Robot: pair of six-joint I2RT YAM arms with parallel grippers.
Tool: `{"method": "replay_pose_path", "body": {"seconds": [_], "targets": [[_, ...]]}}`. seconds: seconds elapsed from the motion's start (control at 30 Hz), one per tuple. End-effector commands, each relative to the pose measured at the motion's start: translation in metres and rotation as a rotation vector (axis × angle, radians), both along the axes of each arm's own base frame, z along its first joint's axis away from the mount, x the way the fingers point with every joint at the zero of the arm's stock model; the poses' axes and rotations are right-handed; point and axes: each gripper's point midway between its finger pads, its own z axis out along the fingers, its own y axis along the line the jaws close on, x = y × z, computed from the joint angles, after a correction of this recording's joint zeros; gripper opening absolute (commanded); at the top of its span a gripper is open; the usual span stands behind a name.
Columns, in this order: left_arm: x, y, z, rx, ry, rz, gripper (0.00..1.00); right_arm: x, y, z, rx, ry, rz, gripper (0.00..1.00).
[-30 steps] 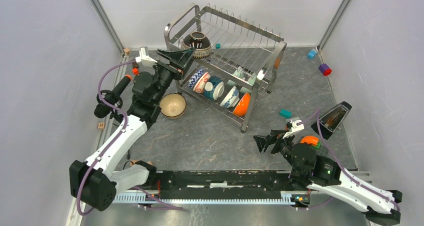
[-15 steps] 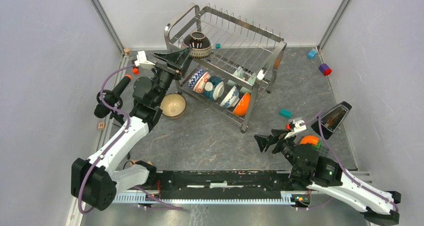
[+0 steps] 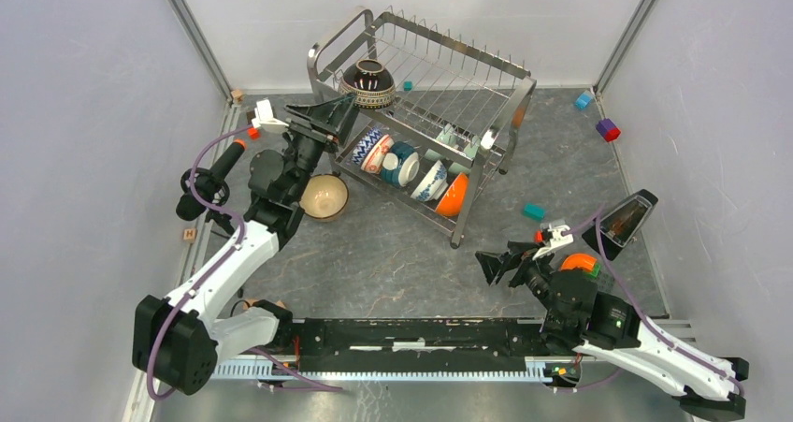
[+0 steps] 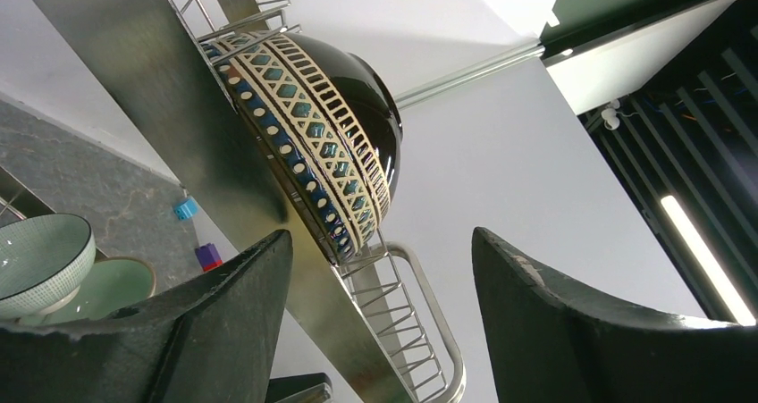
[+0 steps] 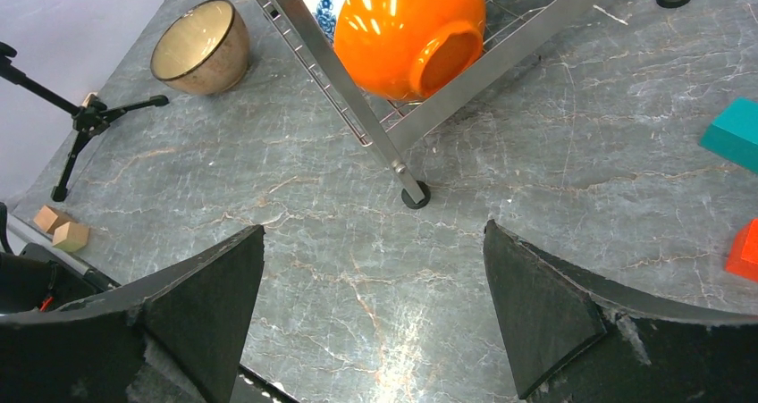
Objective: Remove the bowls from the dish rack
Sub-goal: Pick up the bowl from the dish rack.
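Observation:
The steel dish rack [image 3: 486, 85] stands at the back middle. A dark patterned bowl [image 3: 368, 82] lies upside down on its top tier; it also shows in the left wrist view [image 4: 313, 117]. Several bowls stand on edge in the lower tier: a red-patterned one [image 3: 374, 149], a blue-and-white one [image 3: 430, 181] and an orange one [image 3: 453, 196], which also shows in the right wrist view [image 5: 402, 28]. A tan bowl with cream inside [image 3: 324, 196] sits on the table left of the rack. My left gripper [image 3: 338, 107] is open, just left of and below the dark bowl. My right gripper [image 3: 494, 264] is open and empty over bare table.
Small toy blocks lie about: teal [image 3: 533, 211], blue [image 3: 583, 100], purple and red [image 3: 608, 129]. An orange and green piece [image 3: 580, 263] lies by the right arm. A small black tripod [image 3: 210, 183] stands at the left. Grey walls close in the table.
My left gripper has barely moved at the rack's left end, still close under the dark bowl. The right arm has barely moved.

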Motion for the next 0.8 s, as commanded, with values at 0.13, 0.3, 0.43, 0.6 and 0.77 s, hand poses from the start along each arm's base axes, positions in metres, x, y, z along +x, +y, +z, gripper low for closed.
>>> {"method": "replay_pose_path", "body": {"seconds": [0.13,0.3,0.43,0.6,0.77], "targets": [[-0.013,0.010,0.023,-0.076,-0.073,0.007,0.75,0.000,0.004,0.002,0.019,-0.012,0.014,0.97],[-0.012,0.009,0.020,-0.072,-0.070,0.008,0.71,0.000,0.004,0.003,0.023,-0.017,0.014,0.96],[-0.007,0.012,0.020,-0.095,-0.072,0.027,0.68,0.000,0.004,0.002,0.024,-0.015,0.013,0.96],[-0.001,0.008,0.017,-0.104,-0.063,0.011,0.66,-0.001,0.004,0.002,0.021,-0.014,0.016,0.96],[0.003,0.005,0.017,-0.111,-0.061,0.000,0.66,0.000,0.004,0.001,0.019,-0.011,0.014,0.96]]}}
